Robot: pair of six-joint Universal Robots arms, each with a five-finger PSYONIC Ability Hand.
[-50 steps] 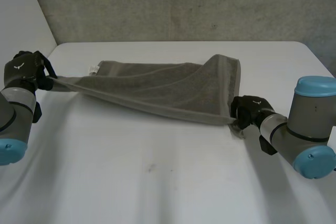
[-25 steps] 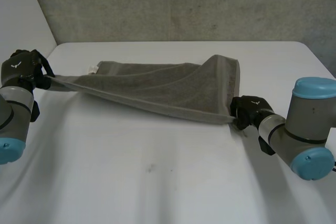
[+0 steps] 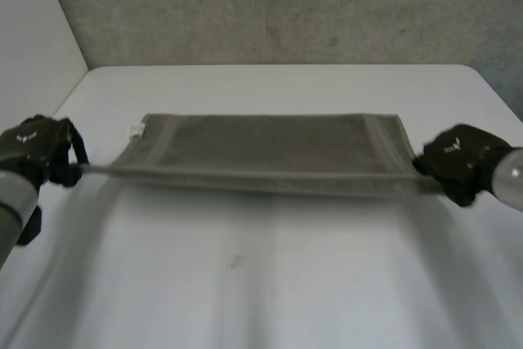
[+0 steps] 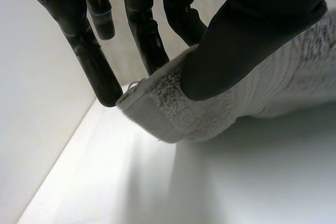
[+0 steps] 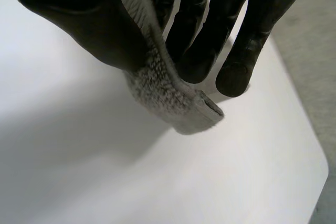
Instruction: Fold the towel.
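While the grey towel is stretching taut over the white table, the left hand is pinching its near left corner between thumb and fingers, and the right hand, held wide apart, is clamping the near right corner likewise.

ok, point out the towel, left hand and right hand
towel (image 3: 270,149), head view, middle of the cloth.
left hand (image 3: 37,149), head view, back of hand.
right hand (image 3: 458,159), head view, back of hand.

Rear overhead view, two close wrist views, shared towel
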